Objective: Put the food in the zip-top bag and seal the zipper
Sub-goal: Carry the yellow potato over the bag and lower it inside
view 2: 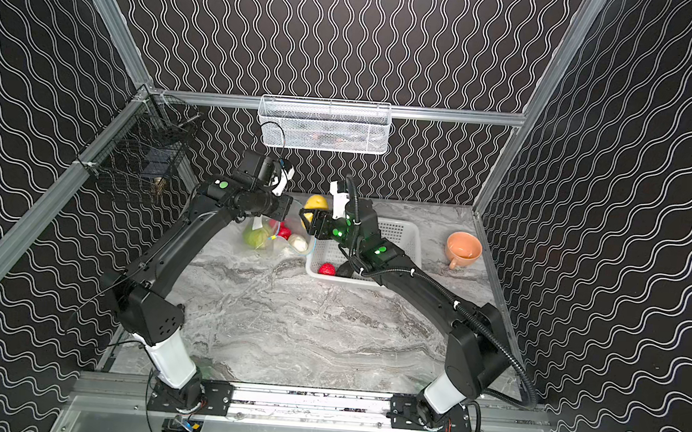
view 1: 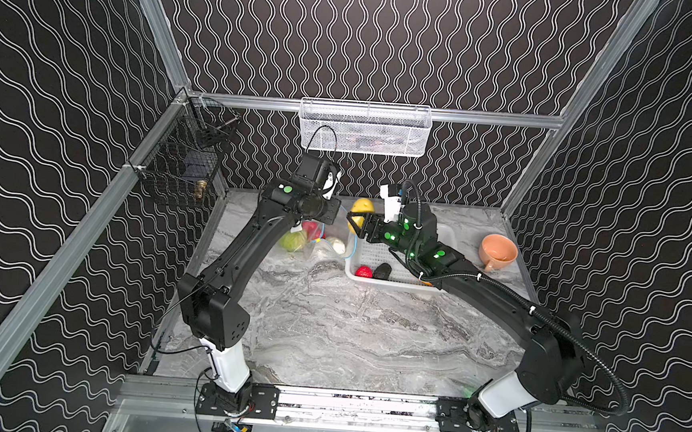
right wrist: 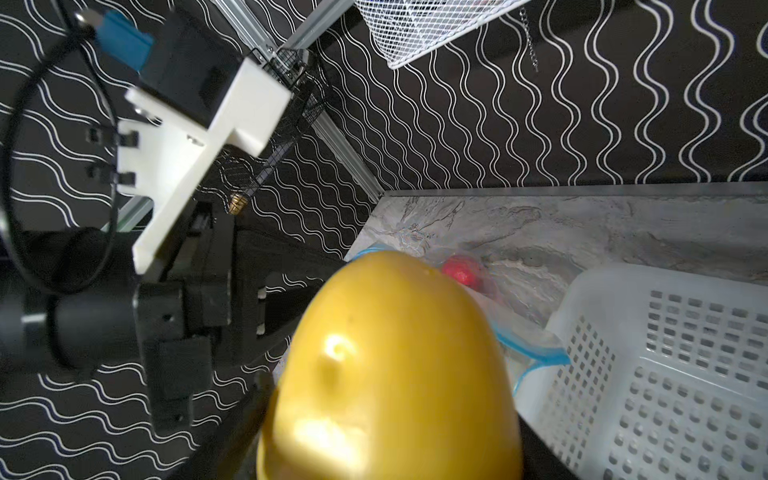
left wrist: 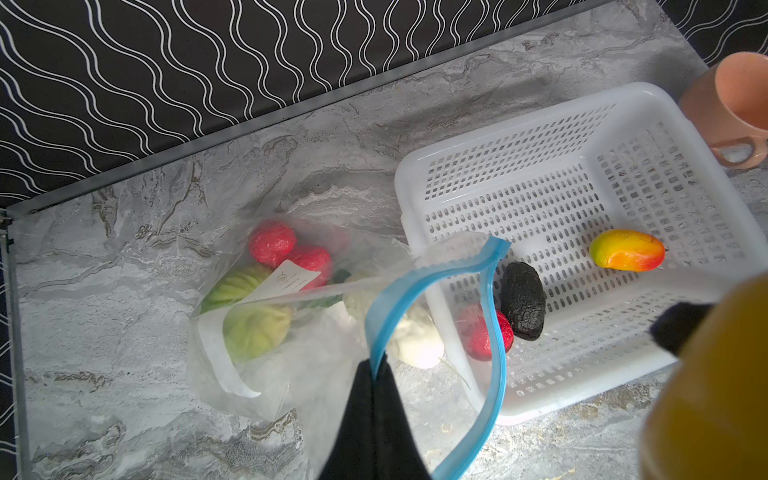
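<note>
Near the far edge of the table [view 1: 348, 338], left of its middle, the zip-top bag [left wrist: 291, 374] lies with the melon [left wrist: 253, 328], two strawberries [left wrist: 272, 243] and the radish [left wrist: 415, 336] inside it. Our left gripper [left wrist: 376, 374] is pinched together on the zipper [left wrist: 432, 272] and lifts that blue strip into an open loop. Our right gripper [view 1: 354, 219] is clamped around the lemon [right wrist: 395, 374] and is still moving, to the right of the bag's mouth, over the basket's left side.

We judge the step in hand to be dropping the lemon through that loop. To do it well, we want the left gripper to hold its height, so the flimsy mouth stays wide and faces up. We should centre the lemon over the loop and lower it past the blue strip before parting the jaws. Released high, it could bounce off the strip or roll out along the table. The loop sits close to the basket's wall, and we cannot tell whether they touch, so we come down on the side away from that wall.

The basket holds one more strawberry [left wrist: 476, 336], the avocado [left wrist: 523, 301] and the mango [left wrist: 627, 250], so the sealing comes later.
</note>
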